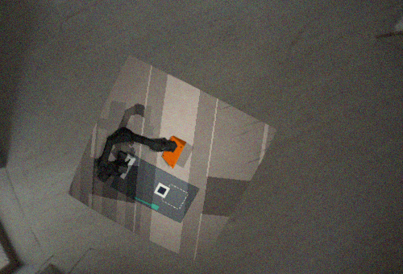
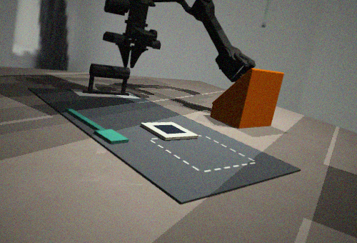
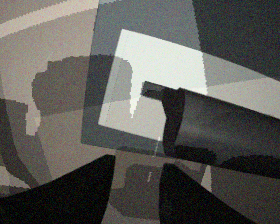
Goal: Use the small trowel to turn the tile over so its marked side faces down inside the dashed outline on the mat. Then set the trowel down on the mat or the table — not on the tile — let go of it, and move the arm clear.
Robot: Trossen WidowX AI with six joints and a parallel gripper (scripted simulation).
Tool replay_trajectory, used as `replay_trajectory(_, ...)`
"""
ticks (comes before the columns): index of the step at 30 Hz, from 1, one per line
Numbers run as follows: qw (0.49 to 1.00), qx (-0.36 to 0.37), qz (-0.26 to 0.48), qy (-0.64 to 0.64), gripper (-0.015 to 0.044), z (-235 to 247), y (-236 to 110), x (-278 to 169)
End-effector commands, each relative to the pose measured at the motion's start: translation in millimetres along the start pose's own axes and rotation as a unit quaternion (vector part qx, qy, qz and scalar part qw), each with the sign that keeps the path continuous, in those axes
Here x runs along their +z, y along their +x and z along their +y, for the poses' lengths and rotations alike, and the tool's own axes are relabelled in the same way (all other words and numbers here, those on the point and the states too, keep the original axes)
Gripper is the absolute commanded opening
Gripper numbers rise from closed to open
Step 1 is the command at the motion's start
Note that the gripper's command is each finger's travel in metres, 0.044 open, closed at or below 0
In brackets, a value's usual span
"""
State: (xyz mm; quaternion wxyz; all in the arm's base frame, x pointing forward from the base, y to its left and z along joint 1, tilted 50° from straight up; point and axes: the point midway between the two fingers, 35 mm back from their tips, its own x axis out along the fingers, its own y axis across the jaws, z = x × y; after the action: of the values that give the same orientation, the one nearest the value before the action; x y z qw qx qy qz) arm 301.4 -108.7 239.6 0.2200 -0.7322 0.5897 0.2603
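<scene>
The trowel, a black bar handle raised on two posts over a pale flat plate, rests at one end of the dark mat. My gripper is slightly open and empty, pointing down beside the handle's end; whether it touches is unclear. The tile lies flat, marked side up: a pale border around a dark square. It lies mostly outside the dashed outline, at its near-trowel edge. The arm partly hides the trowel in the top view.
A green flat tool with a thin shaft and square blade lies along the mat's long edge. The arm's base is mounted on an orange wedge block beside the mat. Shadows and pale stripes cross the table.
</scene>
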Motion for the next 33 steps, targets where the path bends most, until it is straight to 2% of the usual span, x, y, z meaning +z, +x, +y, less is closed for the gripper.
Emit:
replay_trajectory(1,1.000,0.000,0.000,0.000,0.0093,0.0,0.0,0.0)
replay_trajectory(15,1.000,0.000,0.000,0.000,0.0000,0.0,0.0,0.0)
replay_trajectory(25,1.000,0.000,0.000,0.000,0.0000,0.0,0.0,0.0)
replay_trajectory(33,1.000,0.000,0.000,0.025,0.0205,-2.2,-0.7,0.0)
